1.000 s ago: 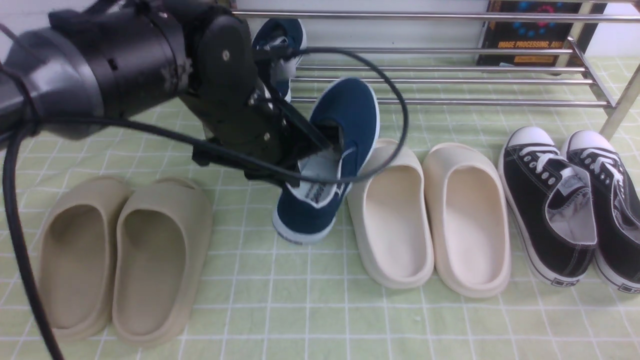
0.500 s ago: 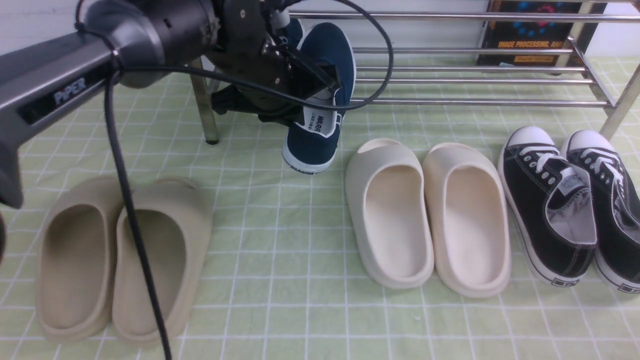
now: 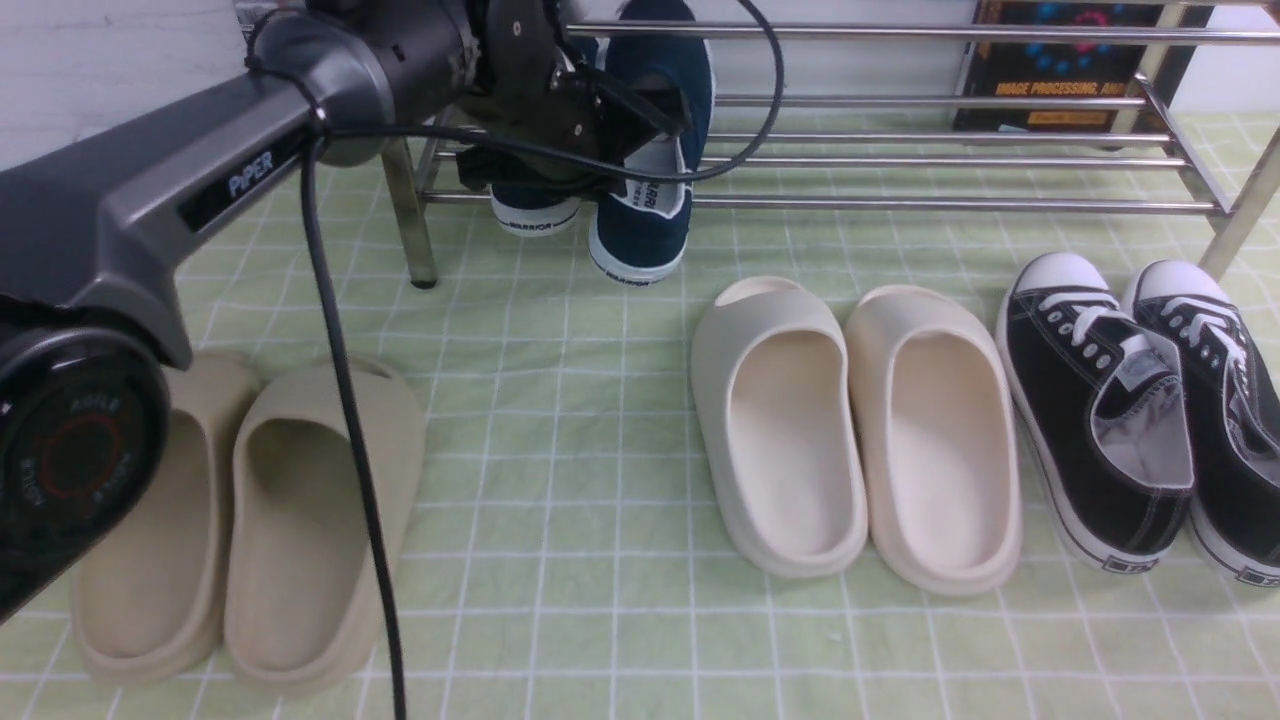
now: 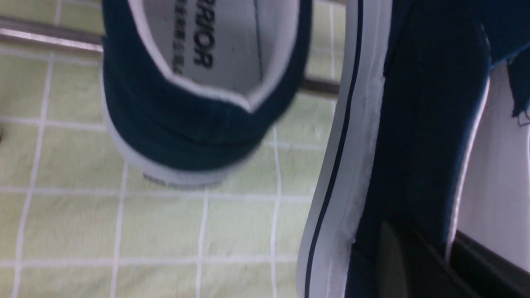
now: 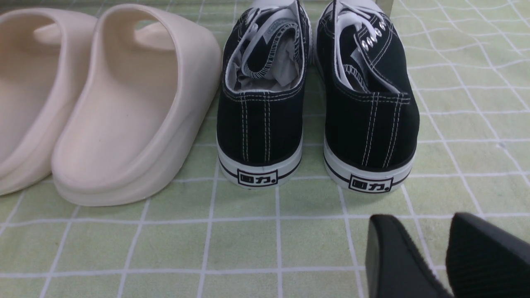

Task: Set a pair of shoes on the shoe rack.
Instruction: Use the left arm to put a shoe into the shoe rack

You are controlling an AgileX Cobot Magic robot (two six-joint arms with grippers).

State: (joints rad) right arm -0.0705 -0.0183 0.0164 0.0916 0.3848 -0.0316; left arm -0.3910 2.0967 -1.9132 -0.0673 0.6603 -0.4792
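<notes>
Left pincer closed on the near shoe's side wall, long axis running across the rack's bars, beside its mate

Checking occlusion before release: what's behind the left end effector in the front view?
Behind the left end effector: part of the other navy slip-on, its heel showing below, and bars of the shoe rack. Most of that shoe's upper is covered.
</notes>
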